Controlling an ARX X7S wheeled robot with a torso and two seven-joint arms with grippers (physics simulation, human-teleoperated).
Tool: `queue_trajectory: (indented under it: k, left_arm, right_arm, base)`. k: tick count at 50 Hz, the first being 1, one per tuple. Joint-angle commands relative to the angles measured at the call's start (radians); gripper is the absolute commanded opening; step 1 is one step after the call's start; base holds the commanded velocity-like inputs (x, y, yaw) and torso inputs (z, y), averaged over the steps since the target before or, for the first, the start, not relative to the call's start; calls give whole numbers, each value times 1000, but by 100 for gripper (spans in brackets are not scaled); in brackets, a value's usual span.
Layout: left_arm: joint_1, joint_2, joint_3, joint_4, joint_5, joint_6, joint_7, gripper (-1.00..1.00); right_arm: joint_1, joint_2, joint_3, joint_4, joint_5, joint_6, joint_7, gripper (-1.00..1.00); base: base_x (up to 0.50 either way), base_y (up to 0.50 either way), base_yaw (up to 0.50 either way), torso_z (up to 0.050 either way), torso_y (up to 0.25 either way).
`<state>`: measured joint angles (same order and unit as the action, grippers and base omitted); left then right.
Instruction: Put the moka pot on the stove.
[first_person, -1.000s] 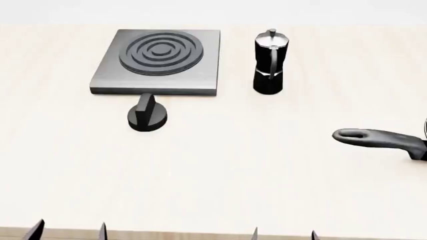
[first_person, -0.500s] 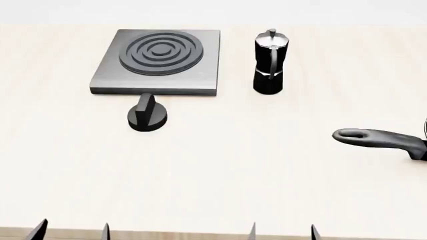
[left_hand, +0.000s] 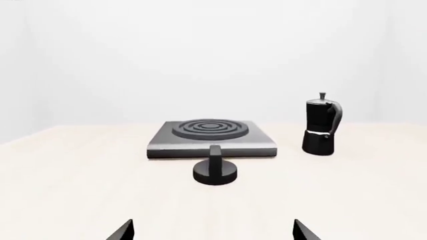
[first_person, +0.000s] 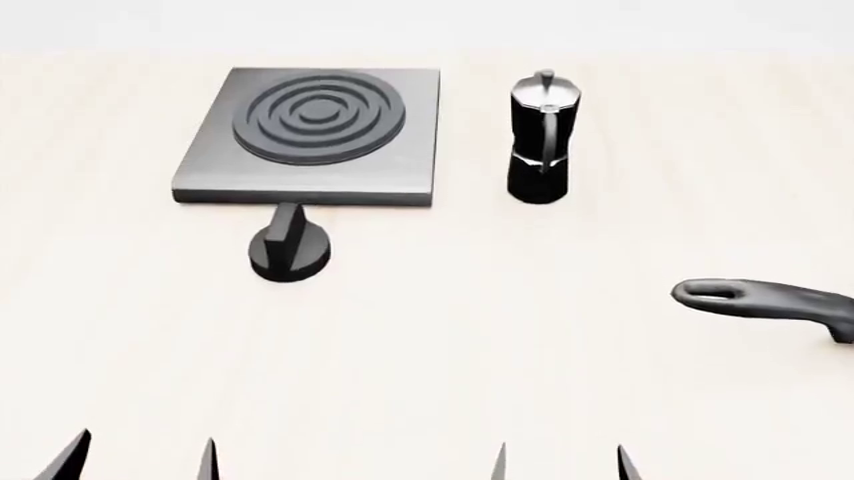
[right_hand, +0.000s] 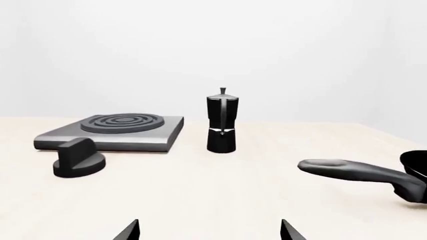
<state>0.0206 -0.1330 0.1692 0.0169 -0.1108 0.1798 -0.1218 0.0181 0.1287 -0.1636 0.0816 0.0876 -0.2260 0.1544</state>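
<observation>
A pale, wood-grained desk (first_person: 441, 350) carries everything here. Largest on it is the flat square dark grey metal stove (first_person: 310, 135) with raised concentric rings, its top bare. Off at the robot's right edge lies the long black handle of a dark frying pan (first_person: 761, 298), the pan's body mostly out of view. Just in front of the stove sits a squat black round knob with a ridge (first_person: 290, 250), near the plate but apart from it.

The small glossy black faceted moka pot (first_person: 541, 135) with its silver-grey lid stands upright on the desk beside the stove's right side, a clear strip of desk between them — so the task's goal is not yet met. Judging by this, the work has barely begun: approach, grasp, lift and placing all remain.

Both hands show only as dark fingertip points at the near edge. The left hand (first_person: 138, 460) is spread wide and holds nothing; the right hand (first_person: 561, 462) likewise gapes empty — both well apart from the pot.
</observation>
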Motion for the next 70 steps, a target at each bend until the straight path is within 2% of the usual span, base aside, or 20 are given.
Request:
queue_trajectory:
  k: [1, 70]
  left_arm:
    - [-5, -9, 10, 2, -10, 4, -8, 100]
    - [-10, -45, 71, 9, -28, 18, -49, 100]
  right_arm:
    - [1, 10, -11, -4, 1, 11, 14, 100]
    - [10, 46, -60, 5, 18, -14, 63, 100]
  base:
    - [148, 0, 0, 0, 0]
    - [196, 0, 0, 0, 0]
